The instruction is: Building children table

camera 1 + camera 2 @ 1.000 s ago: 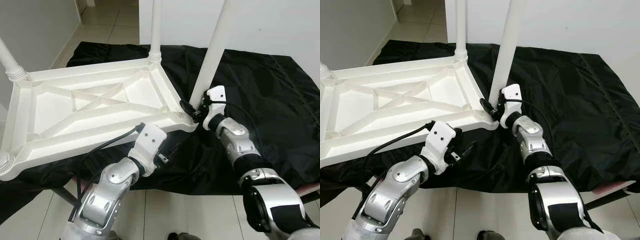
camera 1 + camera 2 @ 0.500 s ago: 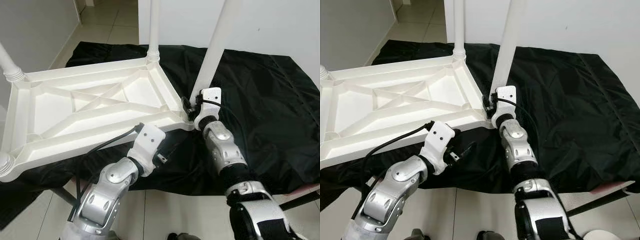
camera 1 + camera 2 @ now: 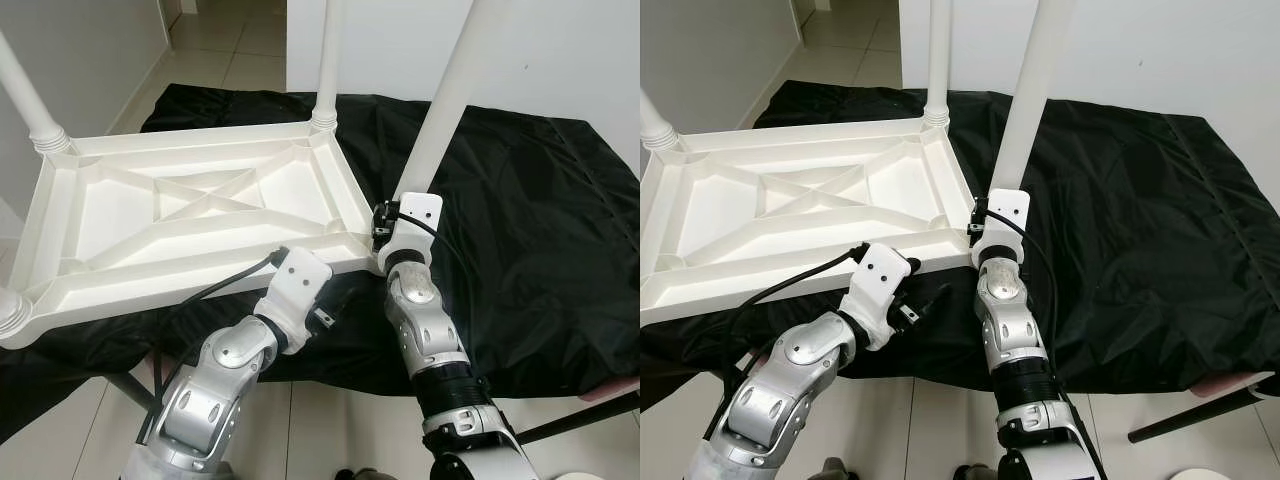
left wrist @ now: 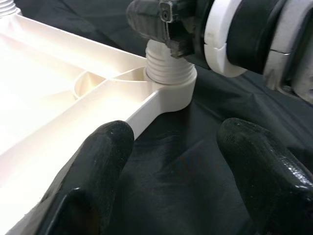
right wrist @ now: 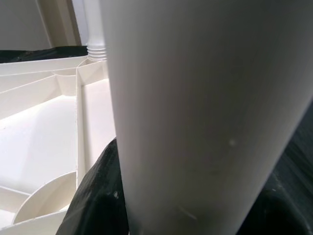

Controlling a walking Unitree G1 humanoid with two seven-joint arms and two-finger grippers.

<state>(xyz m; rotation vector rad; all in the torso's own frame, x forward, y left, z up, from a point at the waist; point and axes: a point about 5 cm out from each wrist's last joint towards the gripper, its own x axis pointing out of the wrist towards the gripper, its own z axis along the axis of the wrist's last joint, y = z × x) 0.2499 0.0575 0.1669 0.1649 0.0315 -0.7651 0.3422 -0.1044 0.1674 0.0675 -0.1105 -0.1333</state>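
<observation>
While white children table (image 3: 200, 215) lies upside down on black cloth (image 3: 540, 230), right pincer (image 3: 384, 226) clamps near-right table leg (image 3: 440, 115) low down, just above ribbed collar at corner socket. Leg leans slightly, running up out of frame. Left pincer (image 4: 171, 161) hovers over cloth just beside that same corner, fingers (image 4: 95, 166) spread apart, holding nothing. Three other legs (image 3: 326, 60) stand in remaining corners. Cloth covers desk; tiled floor (image 3: 230, 50) beyond.

A home interior — pale floor tiles (image 3: 215, 60), white walls (image 3: 560, 50) (hallway beyond).
</observation>
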